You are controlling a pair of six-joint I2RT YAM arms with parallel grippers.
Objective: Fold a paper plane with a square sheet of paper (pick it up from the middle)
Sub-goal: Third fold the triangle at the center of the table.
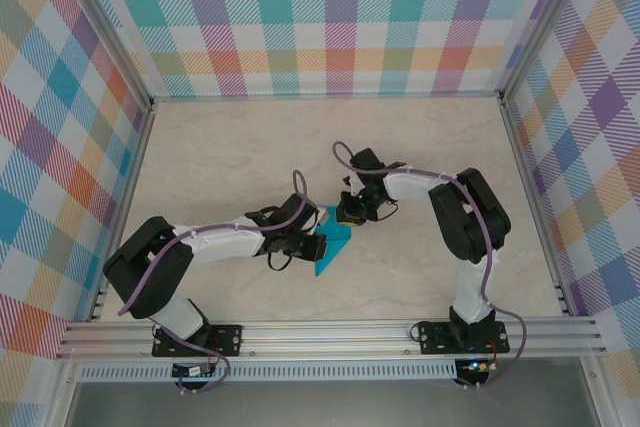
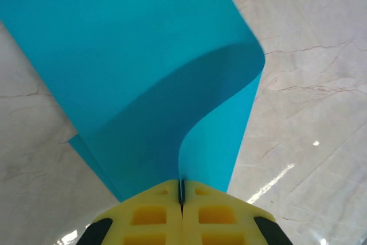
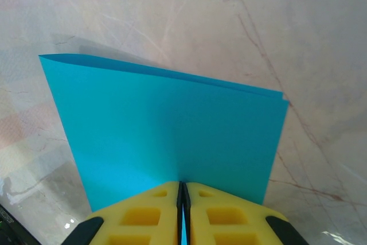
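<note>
**Top view:** the folded teal paper (image 1: 335,247) sits near the middle of the table (image 1: 220,157), between the two arms and gripped from both sides.

**Left wrist view:** the left gripper (image 2: 182,193) has its yellow fingers pressed together on the paper's near edge. Ahead of them one layer bulges up and curls over to the right, and the rest spreads away flatter.

**Right wrist view:** the right gripper (image 3: 182,190) likewise pinches the near edge of the doubled sheet. The sheet extends straight ahead of the fingertips, and its two far edges are slightly offset.
</note>
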